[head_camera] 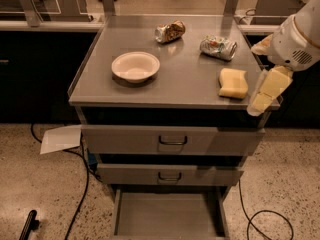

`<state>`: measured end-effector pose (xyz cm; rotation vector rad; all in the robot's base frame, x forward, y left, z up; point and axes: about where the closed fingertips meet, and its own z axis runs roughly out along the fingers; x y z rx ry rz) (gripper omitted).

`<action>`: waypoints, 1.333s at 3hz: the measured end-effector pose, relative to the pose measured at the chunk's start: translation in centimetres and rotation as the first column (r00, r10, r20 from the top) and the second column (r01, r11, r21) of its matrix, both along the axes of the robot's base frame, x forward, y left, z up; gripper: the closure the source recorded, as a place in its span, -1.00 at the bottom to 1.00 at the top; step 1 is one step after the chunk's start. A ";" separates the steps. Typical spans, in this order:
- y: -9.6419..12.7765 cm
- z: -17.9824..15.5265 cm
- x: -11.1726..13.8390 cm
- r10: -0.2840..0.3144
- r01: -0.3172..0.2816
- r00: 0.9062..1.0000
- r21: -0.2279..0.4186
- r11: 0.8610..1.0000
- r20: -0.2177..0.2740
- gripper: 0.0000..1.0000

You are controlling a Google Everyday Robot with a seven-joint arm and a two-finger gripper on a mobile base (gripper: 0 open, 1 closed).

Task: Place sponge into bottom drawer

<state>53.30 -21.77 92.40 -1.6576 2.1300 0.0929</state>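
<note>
The pale yellow sponge [233, 83] lies flat on the grey cabinet top [185, 79], near its right front corner. My gripper [265, 95] hangs just right of the sponge, at the cabinet's right edge, not touching it. The bottom drawer [167, 215] is pulled out at the foot of the cabinet, and its flat grey floor is bare.
A white bowl [135, 66] sits left of centre on the top. A crushed can [169, 31] and a crumpled wrapper [218, 47] lie at the back. Two upper drawers with dark loop handles [172, 143] stand slightly out. Cables [75, 184] and a paper sheet [61, 138] lie on the floor.
</note>
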 end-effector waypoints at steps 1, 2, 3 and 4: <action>1.9 -2.0 3.1 0.057 -0.058 0.998 0.054 0.997 0.018 -1.00; 2.1 -1.7 2.6 0.061 -0.063 0.998 0.053 0.997 0.029 -1.00; 1.0 -3.1 3.1 0.036 -0.036 0.999 0.066 0.997 0.007 -1.00; 0.2 -4.9 4.2 0.019 -0.018 1.000 0.068 0.998 -0.012 -1.00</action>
